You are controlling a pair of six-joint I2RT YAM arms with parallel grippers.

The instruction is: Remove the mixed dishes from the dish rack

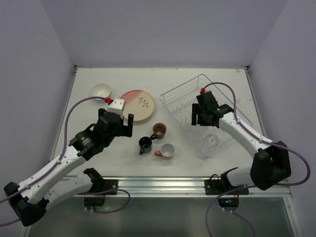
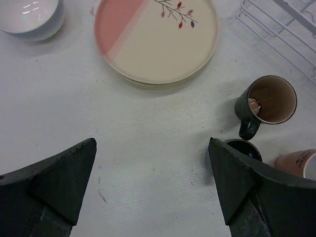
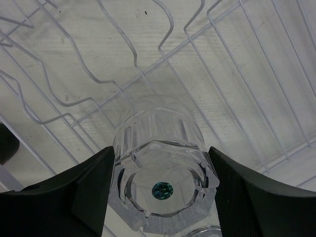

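My right gripper (image 3: 160, 185) is down inside the dish rack (image 3: 237, 74), shut on an upturned clear glass (image 3: 163, 163), with a pad against each side. In the top view it (image 1: 202, 117) covers that glass, and a second clear glass (image 1: 211, 141) lies nearer in the dish rack (image 1: 182, 91). My left gripper (image 2: 153, 173) hangs open over bare table with nothing between its fingers. On the table stand the stacked plates (image 1: 138, 105), a white bowl (image 1: 101, 90), a brown cup (image 1: 159, 130), a dark blue cup (image 1: 145, 144) and a salmon cup (image 1: 167, 151).
In the left wrist view the plates (image 2: 158, 39) lie ahead, the bowl (image 2: 29, 17) at the far left, and the brown cup (image 2: 269, 101) to the right. The dark blue cup (image 2: 244, 148) sits just beside the right finger. White walls enclose the table.
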